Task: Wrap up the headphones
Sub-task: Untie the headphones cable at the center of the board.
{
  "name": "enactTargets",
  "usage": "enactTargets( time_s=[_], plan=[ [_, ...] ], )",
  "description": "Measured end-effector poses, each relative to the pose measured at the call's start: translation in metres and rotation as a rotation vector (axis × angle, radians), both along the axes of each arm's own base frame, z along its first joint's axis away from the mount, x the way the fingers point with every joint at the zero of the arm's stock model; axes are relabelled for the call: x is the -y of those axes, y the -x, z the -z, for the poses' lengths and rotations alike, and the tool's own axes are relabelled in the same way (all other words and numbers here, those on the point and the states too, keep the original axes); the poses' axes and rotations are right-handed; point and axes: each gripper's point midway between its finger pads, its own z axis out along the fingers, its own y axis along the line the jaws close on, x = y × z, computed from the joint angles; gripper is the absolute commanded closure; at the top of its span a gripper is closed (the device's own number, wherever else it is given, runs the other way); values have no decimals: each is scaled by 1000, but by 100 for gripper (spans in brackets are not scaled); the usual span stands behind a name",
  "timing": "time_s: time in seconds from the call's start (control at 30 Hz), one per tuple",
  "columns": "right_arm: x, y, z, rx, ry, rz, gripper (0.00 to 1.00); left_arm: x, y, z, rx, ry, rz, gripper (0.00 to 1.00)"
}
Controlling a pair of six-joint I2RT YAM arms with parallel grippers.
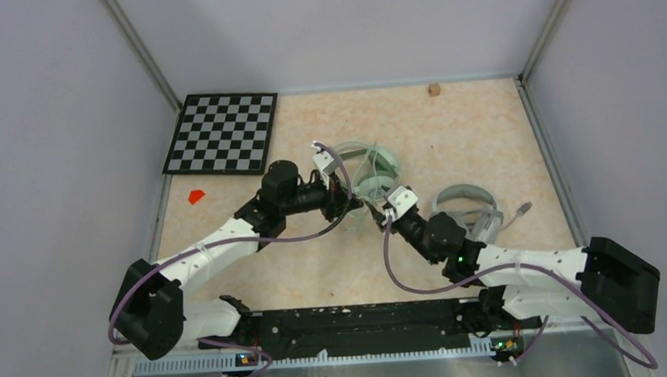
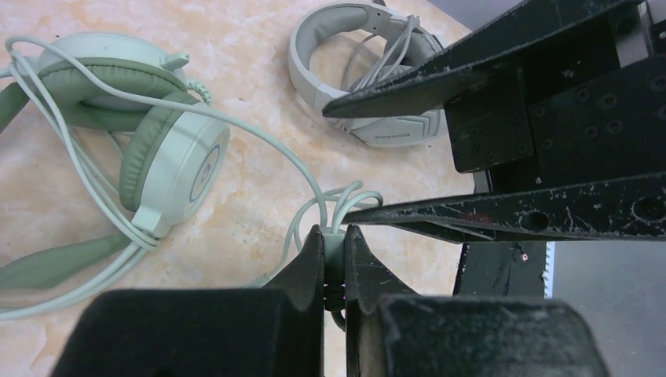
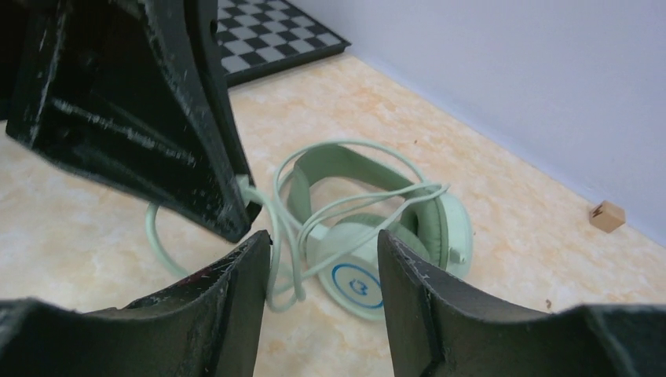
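Note:
The mint-green headset [image 1: 373,170] lies on the table's middle, its round cups [image 2: 169,161] on their sides and its pale-green cable [image 2: 259,141] looped over it. My left gripper [image 2: 335,245] is shut on that cable at a thicker pale-green piece with a dark ribbed end, well above the table. My right gripper [image 3: 323,263] is open, facing the left one, with cable loops [image 3: 279,236] hanging by its left finger. The two grippers meet beside the green headset in the top view, the left gripper [image 1: 359,206] next to the right gripper [image 1: 382,213]. The white headset [image 1: 467,208] lies to the right with its grey cable.
A chessboard [image 1: 222,134] lies at the back left, with a small red piece [image 1: 196,196] in front of it. A small brown cube [image 1: 434,89] sits at the back wall. Grey walls close in the table on three sides.

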Motion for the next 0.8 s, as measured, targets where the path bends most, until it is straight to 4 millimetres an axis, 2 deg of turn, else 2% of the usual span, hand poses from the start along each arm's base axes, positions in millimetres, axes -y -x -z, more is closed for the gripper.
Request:
enactTargets(
  time_s=[0.13, 0.33, 0.5, 0.7, 0.8],
  plan=[
    [-4, -10, -8, 38, -10, 34, 49, 0, 2, 1, -9, -1, 7, 100],
    [-10, -22, 3, 71, 30, 59, 51, 1, 7, 0, -36, 9, 25, 100],
    [10, -43, 0, 87, 32, 148, 54, 2, 9, -10, -36, 38, 24, 100],
    [35, -66, -26, 113, -38, 251, 55, 2, 7, -24, -16, 86, 1, 100],
    [40, -72, -29, 99, -57, 269, 55, 2, 3, -26, -7, 92, -18, 100]
  ],
)
